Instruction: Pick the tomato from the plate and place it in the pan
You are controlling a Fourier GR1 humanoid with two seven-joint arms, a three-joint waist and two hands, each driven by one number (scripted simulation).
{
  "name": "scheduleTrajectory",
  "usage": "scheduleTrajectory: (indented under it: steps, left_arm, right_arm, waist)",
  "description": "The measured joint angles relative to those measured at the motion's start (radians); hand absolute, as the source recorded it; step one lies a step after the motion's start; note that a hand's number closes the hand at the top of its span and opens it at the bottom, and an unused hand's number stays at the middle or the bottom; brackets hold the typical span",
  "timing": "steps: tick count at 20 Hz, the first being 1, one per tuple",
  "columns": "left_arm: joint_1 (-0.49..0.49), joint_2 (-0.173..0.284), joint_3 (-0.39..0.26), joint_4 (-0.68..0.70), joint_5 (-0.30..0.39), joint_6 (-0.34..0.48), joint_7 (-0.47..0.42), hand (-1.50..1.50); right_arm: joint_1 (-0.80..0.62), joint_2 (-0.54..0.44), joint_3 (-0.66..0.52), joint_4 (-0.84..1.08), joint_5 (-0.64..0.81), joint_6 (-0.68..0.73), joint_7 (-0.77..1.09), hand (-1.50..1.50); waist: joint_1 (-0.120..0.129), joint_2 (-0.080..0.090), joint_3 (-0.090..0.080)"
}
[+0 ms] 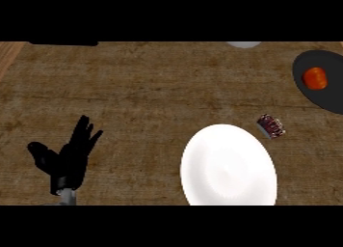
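Orange-red tomato (316, 78) in black pan (334, 96)

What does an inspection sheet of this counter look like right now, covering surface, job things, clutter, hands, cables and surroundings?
Surface: brown mottled counter, with a lighter wooden strip at its far left edge.
Job's things: tomato lies in the dark pan at the upper right; white plate at the lower middle holds nothing.
Clutter: small dark red can lies on its side between plate and pan, touching neither; a pale round thing shows partly at the top edge, too cut off to name.
Hands: left hand rests open at the lower left, fingers up, holding nothing; right hand not in view.
Cables: nothing seen.
Surroundings: a dark shape at the upper left edge, unclear.
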Motion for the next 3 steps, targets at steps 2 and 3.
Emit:
scheduleTrajectory:
  steps: [2, 3]
  left_arm:
    - [0.0, -0.004, 0.003, 0.008, -0.002, 0.003, -0.013, 0.0]
    - [0.0, -0.004, 0.002, 0.008, -0.003, 0.003, -0.014, 0.0]
  right_arm:
    - [0.014, -0.005, 0.0, -0.005, -0.006, 0.003, 0.006, -1.5]
    - [0.021, -0.01, -0.003, -0.006, -0.011, 0.005, 0.009, -1.5]
  waist:
    - [-0.001, -0.002, 0.0]
    - [-0.001, -0.002, 0.0]
